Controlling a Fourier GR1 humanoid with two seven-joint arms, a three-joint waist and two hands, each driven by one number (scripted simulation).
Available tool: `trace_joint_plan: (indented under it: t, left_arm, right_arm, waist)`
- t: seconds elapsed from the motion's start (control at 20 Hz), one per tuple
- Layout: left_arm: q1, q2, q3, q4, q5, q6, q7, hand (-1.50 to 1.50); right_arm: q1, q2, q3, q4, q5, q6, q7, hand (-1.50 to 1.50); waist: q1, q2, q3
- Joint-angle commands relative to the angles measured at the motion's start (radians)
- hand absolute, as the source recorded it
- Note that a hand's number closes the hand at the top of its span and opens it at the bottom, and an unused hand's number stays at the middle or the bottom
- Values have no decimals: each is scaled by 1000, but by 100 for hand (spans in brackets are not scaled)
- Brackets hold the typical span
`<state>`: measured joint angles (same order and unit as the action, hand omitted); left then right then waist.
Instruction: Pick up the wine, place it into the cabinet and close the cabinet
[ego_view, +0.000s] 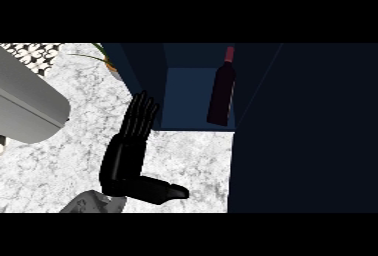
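Wine bottle (221, 90) sits upright inside cabinet (193, 95), dark glass body, reddish cap and neck, right side of blue interior. Left robot hand (127, 160) over marble table (188, 160), fingers straight pointing at cabinet, thumb out sideways, holding nothing. Dark cabinet door (306, 130) open at right. Right robot hand nowhere visible.

A dark red glass wine bottle (221, 90) is standing inside the open dark blue cabinet (188, 102). The black left hand (129, 150) is hovering over the white marble counter (192, 160), fingers straight, seemingly touching the cabinet's left wall.
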<state>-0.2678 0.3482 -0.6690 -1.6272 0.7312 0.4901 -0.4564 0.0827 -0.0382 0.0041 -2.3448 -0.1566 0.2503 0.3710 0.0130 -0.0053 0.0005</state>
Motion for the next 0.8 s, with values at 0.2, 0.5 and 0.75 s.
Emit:
trace_joint_plan:
  t: [0.2, 0.5, 0.75]
  left_arm:
    - [209, 167, 70, -301, -11, 11, 49, -150]
    - [383, 189, 63, -341, -93, 47, -44, -150]
    - [542, 301, 183, -523, -28, 3, -40, -150]
  right_arm:
    - [-15, -111, 25, 11, 17, 129, 7, 150]
    - [26, -126, 185, -35, -6, 218, 65, 150]
    - [148, -133, 265, -184, -147, 202, 213, 150]
  waist:
    - [6, 2, -1]
    - [2, 2, -1]
    - [4, -3, -1]
